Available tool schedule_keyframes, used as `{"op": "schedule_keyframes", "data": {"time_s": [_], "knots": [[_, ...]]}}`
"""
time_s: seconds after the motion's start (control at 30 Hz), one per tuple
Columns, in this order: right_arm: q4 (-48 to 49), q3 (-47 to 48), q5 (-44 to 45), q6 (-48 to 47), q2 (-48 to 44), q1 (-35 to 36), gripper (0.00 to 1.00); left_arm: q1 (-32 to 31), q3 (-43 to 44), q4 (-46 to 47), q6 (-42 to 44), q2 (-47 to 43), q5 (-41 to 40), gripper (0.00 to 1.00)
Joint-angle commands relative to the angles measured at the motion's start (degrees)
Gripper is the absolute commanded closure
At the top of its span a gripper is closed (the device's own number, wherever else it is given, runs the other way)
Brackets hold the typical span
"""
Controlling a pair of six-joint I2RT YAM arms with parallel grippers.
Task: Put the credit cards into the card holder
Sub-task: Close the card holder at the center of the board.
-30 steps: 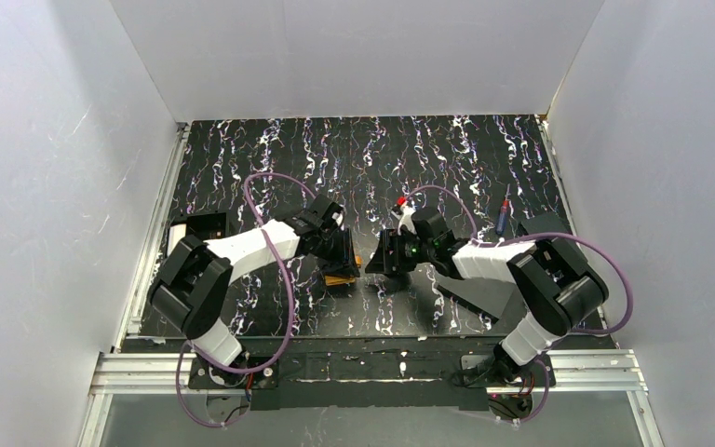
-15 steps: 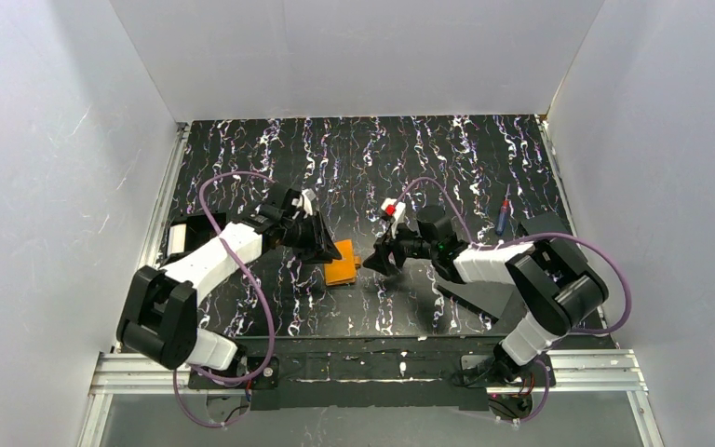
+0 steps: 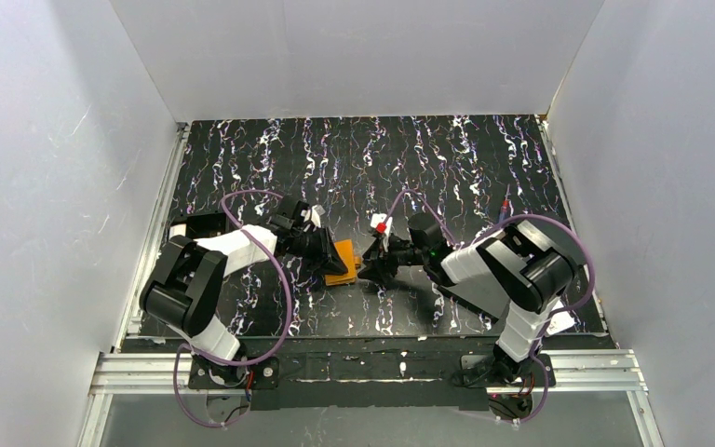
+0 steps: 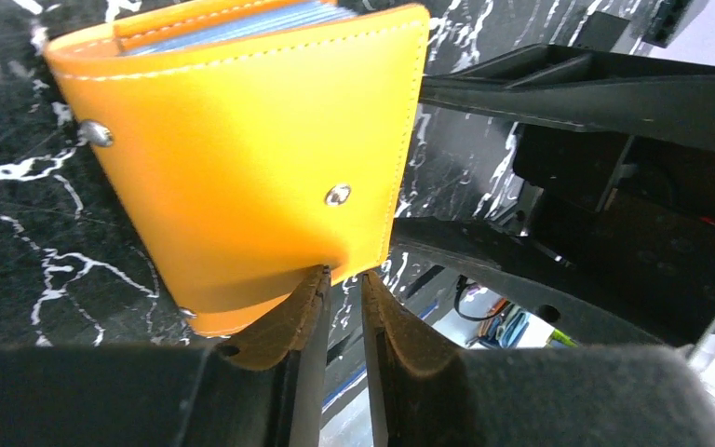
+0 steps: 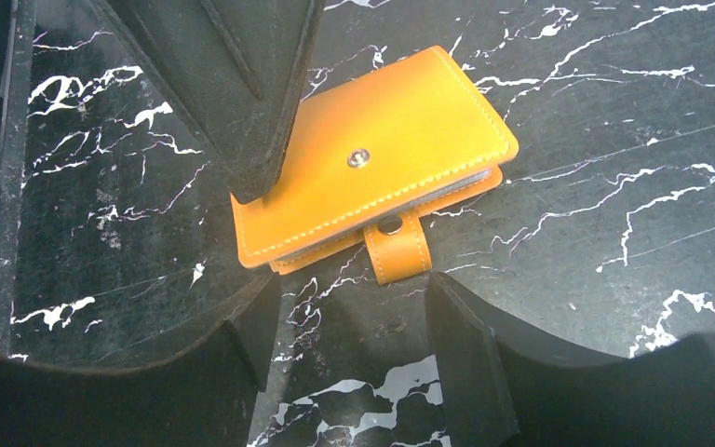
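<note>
On your marbled black table (image 3: 447, 158), the right gripper (image 5: 354, 307) stands wide apart and empty. Your left gripper (image 4: 344, 279), fingers nearly together, meets the edge of the smooth, stitched orange holder (image 5: 382, 168) lying folded mid-table between both grippers. Its rounded tab (image 5: 398, 250) is unsnapped.

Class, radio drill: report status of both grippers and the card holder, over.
Left gripper nearly shut at holder edge, grip unclear. Right gripper open, facing the tab. Holder folded, tab unsnapped. Nothing blocks the tab.
</note>
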Motion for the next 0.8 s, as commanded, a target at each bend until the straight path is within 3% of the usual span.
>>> {"op": "schedule_keyframes", "data": {"time_s": [0.0, 0.37, 0.63, 0.77], "knots": [[4.0, 2.05, -0.91, -4.74, 0.82, 0.92, 0.33, 0.54, -1.48, -2.25, 2.94, 0.2, -1.97, 0.83], [1.8, 4.91, 1.12, -10.48, 4.3, 2.28, 0.35, 2.38, -5.56, -0.77, 3.46, 0.57, -2.14, 0.85], [-1.87, 7.3, -0.98, -14.48, 5.15, 2.55, 0.32, 2.62, -4.27, -5.17, 8.12, 1.41, -1.85, 0.88], [1.75, 6.13, -2.3, -9.51, 3.96, 2.44, 0.32, 2.65, -2.21, -9.81, 11.54, 2.25, -4.01, 0.9]]}}
